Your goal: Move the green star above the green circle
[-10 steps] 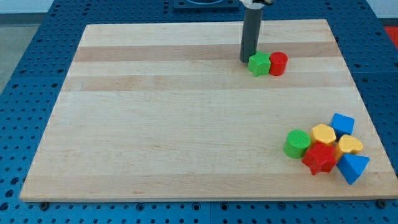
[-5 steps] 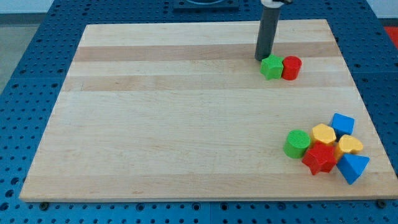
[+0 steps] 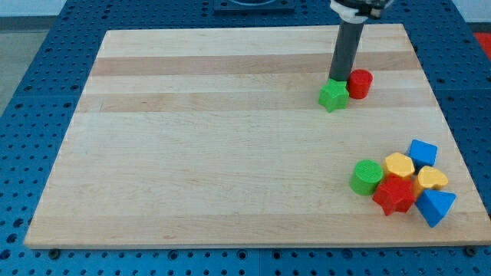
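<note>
The green star (image 3: pixel 333 96) lies on the wooden board (image 3: pixel 230 153) toward the view's upper right. My tip (image 3: pixel 338 79) stands just above the star, touching its upper edge, with the red cylinder (image 3: pixel 360 83) right beside it on the right. The green circle (image 3: pixel 367 176) sits far below, at the left end of a cluster of blocks near the view's lower right. The star is above the circle and a little to its left.
The cluster beside the green circle holds a red star (image 3: pixel 394 194), a yellow hexagon (image 3: pixel 399 164), a blue cube (image 3: pixel 422 152), a yellow heart (image 3: pixel 432 179) and a blue triangle (image 3: pixel 436 206). The board's right edge runs close to them.
My tip moved right and slipped between the green star and the red cylinder. The star, pushed right at first, has since slid down and slightly back left; the cylinder moved right.
</note>
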Action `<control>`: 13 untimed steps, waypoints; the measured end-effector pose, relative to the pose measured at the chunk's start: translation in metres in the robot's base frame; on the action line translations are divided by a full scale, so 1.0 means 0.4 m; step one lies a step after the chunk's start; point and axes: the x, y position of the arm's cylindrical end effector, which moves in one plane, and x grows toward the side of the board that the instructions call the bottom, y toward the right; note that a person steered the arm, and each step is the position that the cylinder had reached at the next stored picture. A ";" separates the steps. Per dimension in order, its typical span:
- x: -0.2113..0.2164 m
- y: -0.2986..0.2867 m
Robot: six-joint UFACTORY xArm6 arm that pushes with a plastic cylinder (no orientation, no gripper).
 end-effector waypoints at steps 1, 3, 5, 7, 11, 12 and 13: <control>0.045 -0.028; 0.119 -0.141; 0.196 -0.156; 0.195 -0.113; 0.197 -0.037; 0.238 -0.037; 0.281 -0.037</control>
